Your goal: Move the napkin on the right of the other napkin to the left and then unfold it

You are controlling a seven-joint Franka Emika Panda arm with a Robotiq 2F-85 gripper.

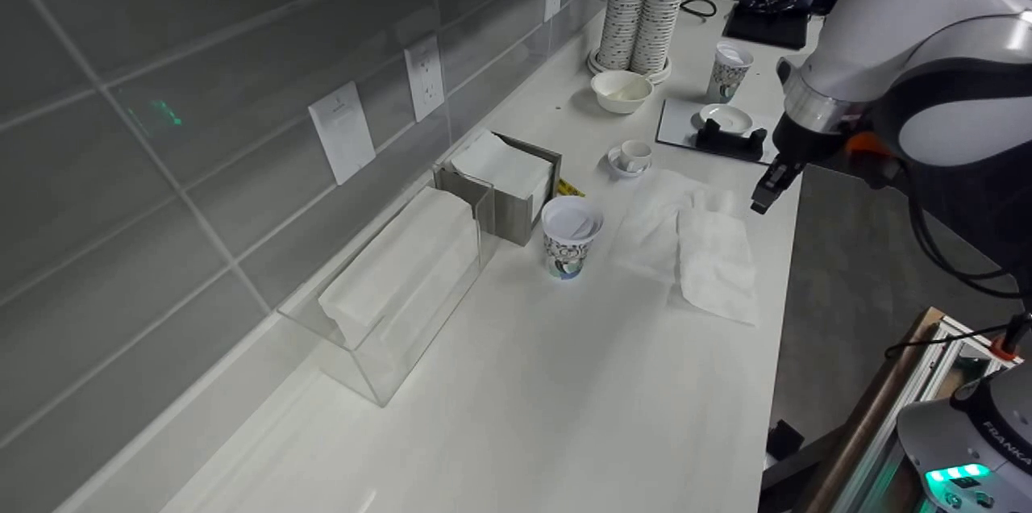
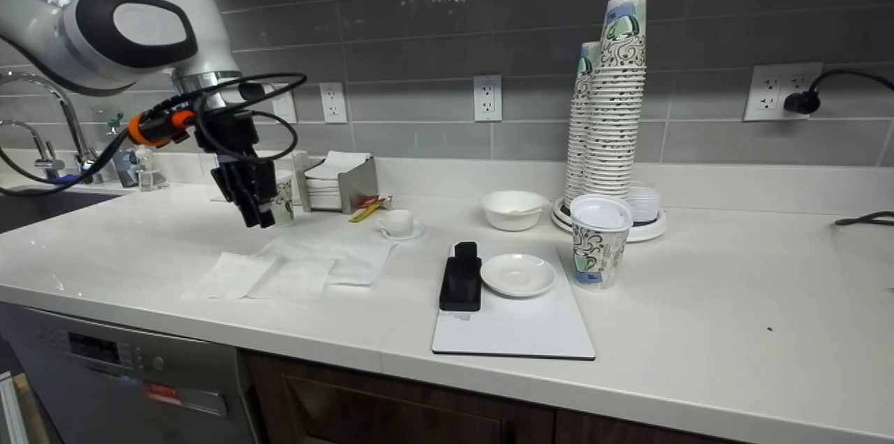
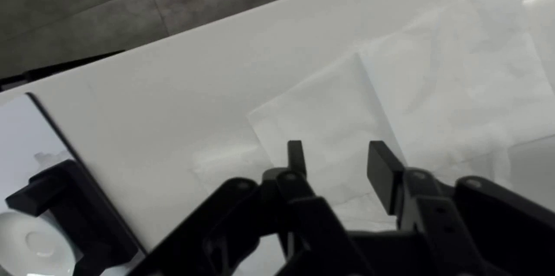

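The napkin (image 1: 715, 267) is bright white and lies creased near the counter's front edge. In an exterior view the napkin (image 2: 290, 278) shows two panels side by side. The other napkin (image 1: 655, 210) is duller, flat and rumpled, and lies partly under it. It also shows in another exterior view (image 2: 364, 259). In the wrist view a fold edge crosses the napkin (image 3: 451, 80), and the other napkin (image 3: 230, 167) shows faintly below and left. My gripper (image 3: 336, 161), also in both exterior views (image 1: 767, 192) (image 2: 258, 217), is open and empty in the air above the napkins, touching nothing.
A paper cup (image 1: 569, 237), a napkin box (image 1: 516, 198) and a clear dispenser (image 1: 387, 319) stand along the wall side. A small cup on a saucer (image 2: 399, 224) is behind the napkins. A white board (image 2: 520, 329) holds a black holder (image 2: 461, 280) and a plate (image 2: 518, 275).
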